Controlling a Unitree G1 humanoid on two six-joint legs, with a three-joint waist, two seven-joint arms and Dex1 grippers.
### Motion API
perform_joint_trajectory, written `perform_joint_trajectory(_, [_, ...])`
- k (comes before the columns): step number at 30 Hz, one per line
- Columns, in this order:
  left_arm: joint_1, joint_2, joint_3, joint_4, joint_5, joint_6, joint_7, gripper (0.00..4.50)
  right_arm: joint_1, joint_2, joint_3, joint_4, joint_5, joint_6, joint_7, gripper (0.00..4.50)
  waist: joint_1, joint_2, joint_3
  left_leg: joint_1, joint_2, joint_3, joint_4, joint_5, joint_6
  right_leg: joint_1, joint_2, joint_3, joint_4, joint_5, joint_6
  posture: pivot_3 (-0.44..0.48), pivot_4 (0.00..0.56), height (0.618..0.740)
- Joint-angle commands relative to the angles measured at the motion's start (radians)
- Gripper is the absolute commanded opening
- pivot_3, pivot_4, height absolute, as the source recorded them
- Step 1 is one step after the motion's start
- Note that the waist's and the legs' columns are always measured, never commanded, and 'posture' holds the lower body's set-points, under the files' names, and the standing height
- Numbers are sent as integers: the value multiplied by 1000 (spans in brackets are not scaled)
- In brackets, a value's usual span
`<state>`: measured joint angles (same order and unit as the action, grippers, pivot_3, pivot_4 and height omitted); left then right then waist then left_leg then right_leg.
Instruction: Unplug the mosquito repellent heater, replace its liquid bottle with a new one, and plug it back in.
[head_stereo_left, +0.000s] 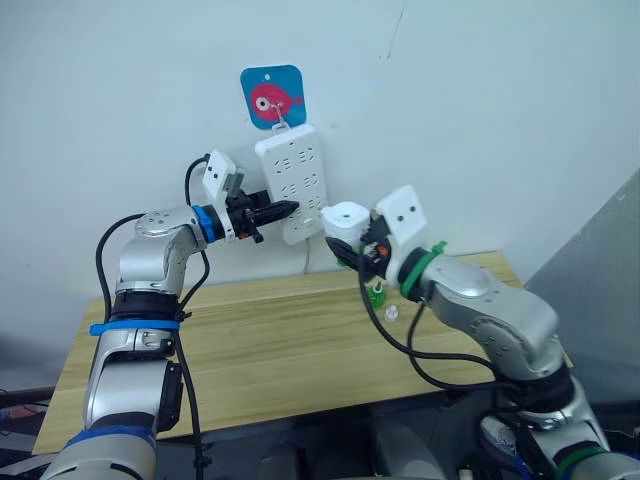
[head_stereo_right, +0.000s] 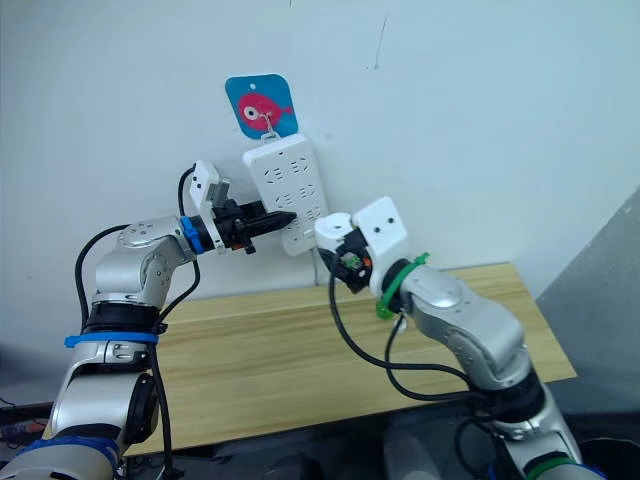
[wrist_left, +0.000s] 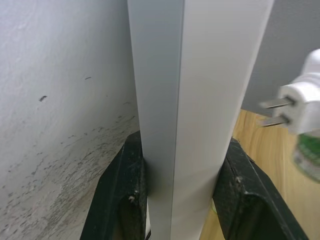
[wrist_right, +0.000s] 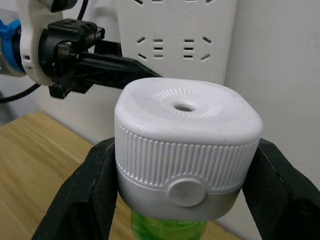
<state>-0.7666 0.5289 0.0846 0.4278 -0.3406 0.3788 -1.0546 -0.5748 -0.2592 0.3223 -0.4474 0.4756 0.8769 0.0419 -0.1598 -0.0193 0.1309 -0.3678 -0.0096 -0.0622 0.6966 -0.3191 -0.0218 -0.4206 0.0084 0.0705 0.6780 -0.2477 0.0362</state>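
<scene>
Holding the mosquito repellent heater (wrist_right: 187, 150) clamped in my right gripper (wrist_right: 185, 195), just off the wall | left gripper (wrist_left: 177, 200) pinching the power strip (head_stereo_left: 292, 185) edge | prongs free, green bottle underneath

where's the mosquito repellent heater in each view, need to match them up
Left eye: mosquito repellent heater centre, in the right gripper, just right of the power strip.
Right eye: centre, by the strip's lower right.
Left wrist: prongs at the right edge.
Right wrist: close-up, centre.
Shared landmark: the power strip.
</scene>
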Motion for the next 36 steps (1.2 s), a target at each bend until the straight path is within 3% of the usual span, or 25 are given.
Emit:
perform_joint_trajectory(1, [-12, 1, -1, -46, -13, 11, 7, 1307, -37, 46, 22, 37, -80, -69, 12, 3031, 0, 0, 0, 0, 0, 0, 0, 0, 0, 0, -1, 0, 0, 0, 0, -232, 108, 740])
perform_joint_trajectory(17, [1, 4, 8, -62, -20, 14, 19, 1307, -18, 146, -27, 121, -209, -129, 65, 3031, -2, 0, 0, 0, -1, -2, 0, 0, 0, 0, -2, -2, 1, 0, 0, -215, 106, 740])
perform_joint_trajectory(36, [11, -6, 3, -72, -28, 19, 22, 1307, 16, 170, -35, 130, -280, -155, 113, 3030, -3, 0, 0, 0, -1, -3, 0, 0, -1, 0, -2, -2, 2, 0, 0, -212, 99, 740])
